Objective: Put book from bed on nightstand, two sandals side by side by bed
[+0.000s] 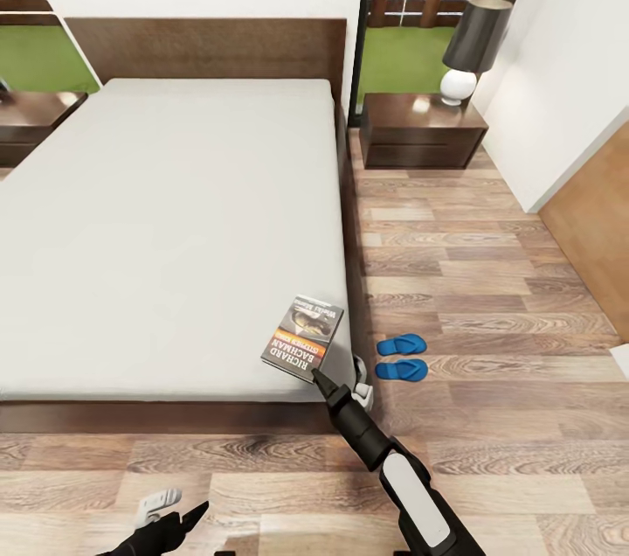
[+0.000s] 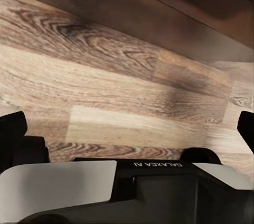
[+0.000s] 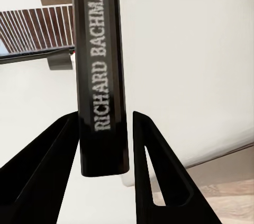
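From above, the right tool [image 1: 320, 378] is at the book [image 1: 303, 333] at the bed's [image 1: 157, 232] corner; its wrist camera shows fingers [image 3: 151, 171] astride the spine. Left tool [image 1: 179, 521] spread wide over floor.

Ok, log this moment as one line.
right gripper: astride book spine, contact unclear | book: bed corner | sandals: paired on floor | left gripper: idle

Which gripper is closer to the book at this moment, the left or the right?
Right. The right gripper is at the near edge of the book, its fingers on either side of the spine. The left gripper hangs low over the floor in front of the bed, well apart.
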Tool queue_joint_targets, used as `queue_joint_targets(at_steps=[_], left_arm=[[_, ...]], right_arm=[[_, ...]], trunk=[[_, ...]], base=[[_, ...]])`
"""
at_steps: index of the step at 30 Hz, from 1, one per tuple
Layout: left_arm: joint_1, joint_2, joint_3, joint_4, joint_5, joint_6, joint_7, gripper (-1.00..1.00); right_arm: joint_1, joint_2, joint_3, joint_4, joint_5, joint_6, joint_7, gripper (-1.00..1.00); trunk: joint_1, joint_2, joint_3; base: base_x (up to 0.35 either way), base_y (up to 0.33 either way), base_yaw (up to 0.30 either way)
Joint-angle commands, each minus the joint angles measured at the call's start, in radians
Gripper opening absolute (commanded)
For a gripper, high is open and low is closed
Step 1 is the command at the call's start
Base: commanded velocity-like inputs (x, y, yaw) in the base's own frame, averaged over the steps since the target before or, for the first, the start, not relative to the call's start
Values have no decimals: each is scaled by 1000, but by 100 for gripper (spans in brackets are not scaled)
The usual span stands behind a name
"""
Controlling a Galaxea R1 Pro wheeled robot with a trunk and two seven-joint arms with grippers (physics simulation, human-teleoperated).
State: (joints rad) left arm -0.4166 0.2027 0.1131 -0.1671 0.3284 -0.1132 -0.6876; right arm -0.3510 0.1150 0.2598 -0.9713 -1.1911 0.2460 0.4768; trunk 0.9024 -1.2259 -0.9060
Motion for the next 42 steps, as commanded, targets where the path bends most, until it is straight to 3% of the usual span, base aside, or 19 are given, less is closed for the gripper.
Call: queue_joint_targets(at_steps=[1, 40, 42], left_arm=[[-1, 0, 8, 1, -7, -3, -5, 100], [-1, 0, 8, 1, -7, -3, -6, 100], [-1, 0, 8, 1, -7, -3, -6, 100]], right_arm=[[0, 0, -1, 0, -10, 7, 0, -100], [0, 0, 0, 0, -5, 7, 0, -100], [0, 0, 0, 0, -5, 7, -1, -100]], trunk=[[-4, 7, 3], [-153, 280, 125], [-153, 280, 125]], base=[[0, 0, 0], [0, 0, 0], [0, 0, 0]])
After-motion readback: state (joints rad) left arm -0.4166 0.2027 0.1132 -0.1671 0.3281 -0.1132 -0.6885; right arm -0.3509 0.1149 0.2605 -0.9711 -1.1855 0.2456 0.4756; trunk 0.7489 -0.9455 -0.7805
